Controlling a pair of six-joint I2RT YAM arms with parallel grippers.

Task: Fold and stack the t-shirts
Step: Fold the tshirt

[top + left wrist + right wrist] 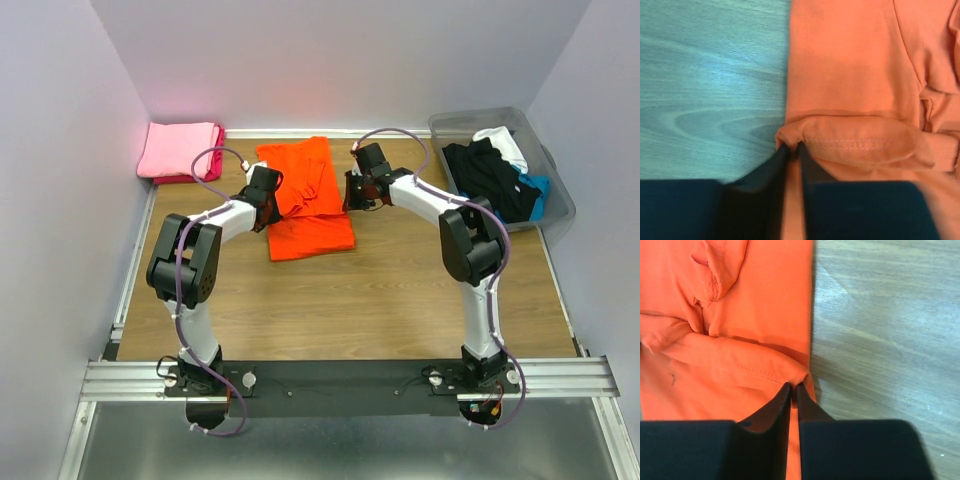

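Note:
A bright orange t-shirt (305,195) lies part-folded on the wooden table, its near part doubled toward the far half. My left gripper (270,197) is at the shirt's left edge and my right gripper (352,190) at its right edge. In the left wrist view, the left gripper (792,147) pinches a bunched corner of the stitched hem (855,145), its jaws a narrow slit apart. The right gripper (793,386) is closed the same way on the hem's other corner (795,372). Folded pink and magenta t-shirts (180,150) are stacked at the far left.
A translucent grey bin (556,190) at the far right holds a black shirt (488,175), a white one (505,143) and a blue one (536,186). Walls close in the left, right and back. Bare wood (350,300) lies between the shirt and the arm bases.

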